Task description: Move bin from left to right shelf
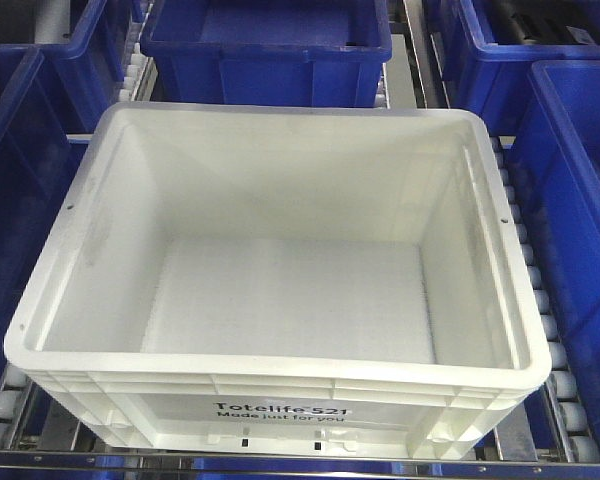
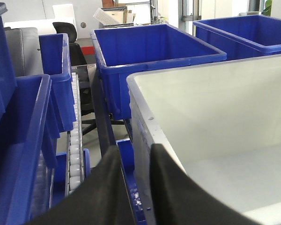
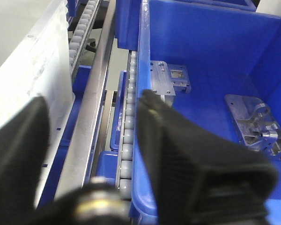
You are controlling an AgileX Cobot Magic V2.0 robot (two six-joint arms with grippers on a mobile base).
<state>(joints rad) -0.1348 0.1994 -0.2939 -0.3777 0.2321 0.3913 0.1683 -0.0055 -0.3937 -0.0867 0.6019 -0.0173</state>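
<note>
Your white bin [image 1: 280,290] sits on the roller shelf [image 1: 565,385] between both pincers, its left wall just right of the left pincer [image 2: 133,180], its right wall left of the right pincer [image 3: 91,136].

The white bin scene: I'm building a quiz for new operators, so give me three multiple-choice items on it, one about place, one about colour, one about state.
1. Where do the metal parts lie?
A. in the white bin
B. in a blue crate
C. on the rollers

2. What colour is the print on the white bin?
A. black
B. red
C. blue

3. What does the white bin hold?
A. metal parts
B. a smaller crate
C. nothing

Answers: 1 B, the right wrist view shows them inside the blue crate. 2 A, the lettering on its front wall is black. 3 C, its floor is bare in the front view.
</note>
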